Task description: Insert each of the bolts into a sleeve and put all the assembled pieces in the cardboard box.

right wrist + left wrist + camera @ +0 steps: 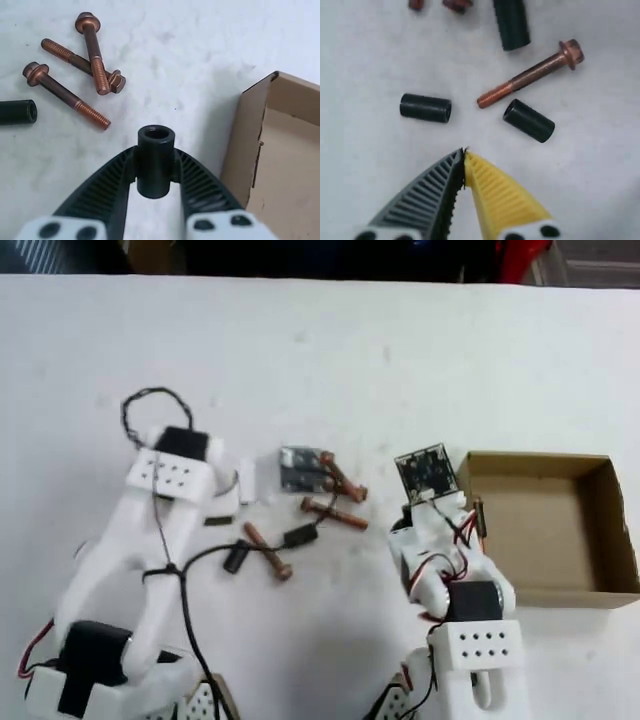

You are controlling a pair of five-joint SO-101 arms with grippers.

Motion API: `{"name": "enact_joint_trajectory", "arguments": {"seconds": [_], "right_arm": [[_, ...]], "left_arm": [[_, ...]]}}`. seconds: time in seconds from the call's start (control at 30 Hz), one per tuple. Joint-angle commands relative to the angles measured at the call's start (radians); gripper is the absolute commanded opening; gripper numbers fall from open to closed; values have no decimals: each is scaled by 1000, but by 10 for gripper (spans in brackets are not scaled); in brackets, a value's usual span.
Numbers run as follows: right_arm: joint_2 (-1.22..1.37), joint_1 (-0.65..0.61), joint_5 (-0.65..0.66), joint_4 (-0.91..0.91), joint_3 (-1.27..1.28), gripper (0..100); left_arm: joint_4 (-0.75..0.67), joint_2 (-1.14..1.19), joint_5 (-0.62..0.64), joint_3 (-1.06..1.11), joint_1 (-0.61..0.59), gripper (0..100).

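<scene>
Between the right pincer tips, one black sleeve, cardboard box nearby.

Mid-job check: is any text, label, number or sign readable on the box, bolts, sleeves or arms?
None can be read.
The brown cardboard box: walls plain.
The copper-coloured bolts and black cylindrical sleeves: no legible marks.
The small dark circuit board on the arm beside the box: any print too blurred to read.

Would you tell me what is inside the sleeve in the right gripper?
The sleeve in the right gripper shows an open, dark bore with nothing protruding; its lower depth is hidden.
</scene>
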Motion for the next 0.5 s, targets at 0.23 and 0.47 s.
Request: {"name": "enact_joint_trajectory", "arguments": {"seconds": [0.23, 0.47], "right_arm": [[-18, 50, -6, -36, -6, 25], [-18, 51, -3, -36, -6, 25]], "left_arm": [[21, 2, -377, 72, 44, 57], [15, 4, -485, 124, 70, 83]]}}
